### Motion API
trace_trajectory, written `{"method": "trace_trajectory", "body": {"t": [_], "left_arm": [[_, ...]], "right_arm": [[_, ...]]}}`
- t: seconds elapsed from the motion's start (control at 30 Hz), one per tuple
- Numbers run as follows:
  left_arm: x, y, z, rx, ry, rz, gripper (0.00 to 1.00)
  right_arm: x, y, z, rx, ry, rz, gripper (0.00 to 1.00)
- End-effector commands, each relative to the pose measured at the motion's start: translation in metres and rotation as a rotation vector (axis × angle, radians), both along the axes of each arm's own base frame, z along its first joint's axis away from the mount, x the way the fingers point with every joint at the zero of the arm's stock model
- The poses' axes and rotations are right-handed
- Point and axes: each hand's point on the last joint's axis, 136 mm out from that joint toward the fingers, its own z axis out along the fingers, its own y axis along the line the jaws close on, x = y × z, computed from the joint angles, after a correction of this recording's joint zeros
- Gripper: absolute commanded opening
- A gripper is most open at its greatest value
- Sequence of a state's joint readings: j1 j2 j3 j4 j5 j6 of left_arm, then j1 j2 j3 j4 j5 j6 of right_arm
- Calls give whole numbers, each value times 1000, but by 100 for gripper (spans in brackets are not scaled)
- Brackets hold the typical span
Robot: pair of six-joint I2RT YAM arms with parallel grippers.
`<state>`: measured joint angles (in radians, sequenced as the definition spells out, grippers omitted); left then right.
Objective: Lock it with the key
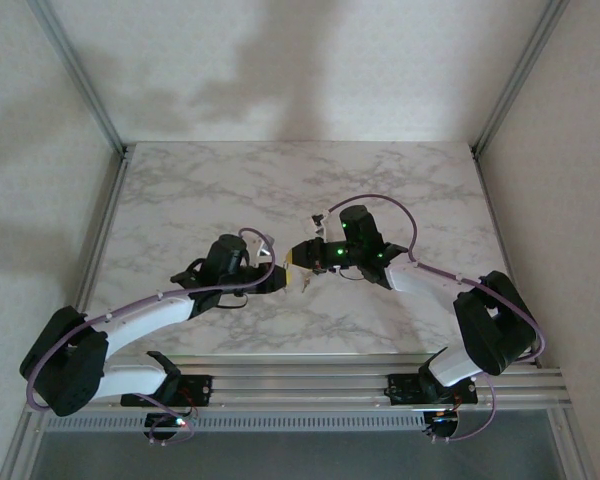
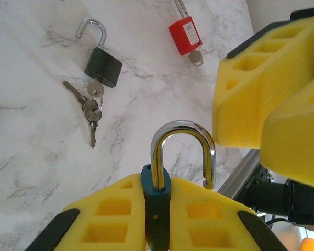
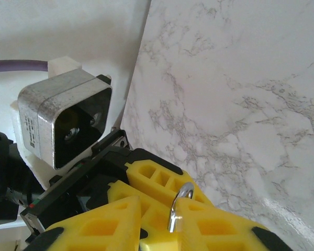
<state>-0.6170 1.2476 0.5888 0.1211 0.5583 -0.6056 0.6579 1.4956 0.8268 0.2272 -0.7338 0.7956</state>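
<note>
- two arms meet over the middle of the marble table. what is the left gripper doing?
- it squeezes a blue-green padlock tight. the lock stands up between its yellow fingers. the shiny hoop on top is open, with one end loose.
- and the right gripper?
- it is just beside the lock. its fingers are part open around a thin silver bit with a hole in it. i think that is the key.
- what lies on the table?
- a black padlock with a bunch of keys at its bottom, and a red padlock near it.
</note>
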Motion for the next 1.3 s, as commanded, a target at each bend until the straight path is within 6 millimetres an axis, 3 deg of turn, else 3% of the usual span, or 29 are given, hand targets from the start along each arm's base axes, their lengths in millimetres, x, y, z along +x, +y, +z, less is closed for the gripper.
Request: {"method": "trace_trajectory", "body": {"t": [0.0, 0.27, 0.67, 1.03, 1.27], "left_arm": [[-4, -6, 22, -75, -45, -41, 0], [-4, -5, 21, -58, -43, -45, 0], [4, 0, 23, -47, -41, -16, 0], [1, -1, 18, -49, -26, -33, 0], [-2, -4, 24, -73, -32, -51, 0]], "right_arm": [[0, -1, 6, 16, -33, 11, 22], [0, 2, 2, 13, -7, 26, 31], [-3, 4, -4, -9, 5, 46, 24], [-5, 8, -4, -11, 2, 55, 28], [-5, 10, -7, -14, 7, 60, 17]]}}
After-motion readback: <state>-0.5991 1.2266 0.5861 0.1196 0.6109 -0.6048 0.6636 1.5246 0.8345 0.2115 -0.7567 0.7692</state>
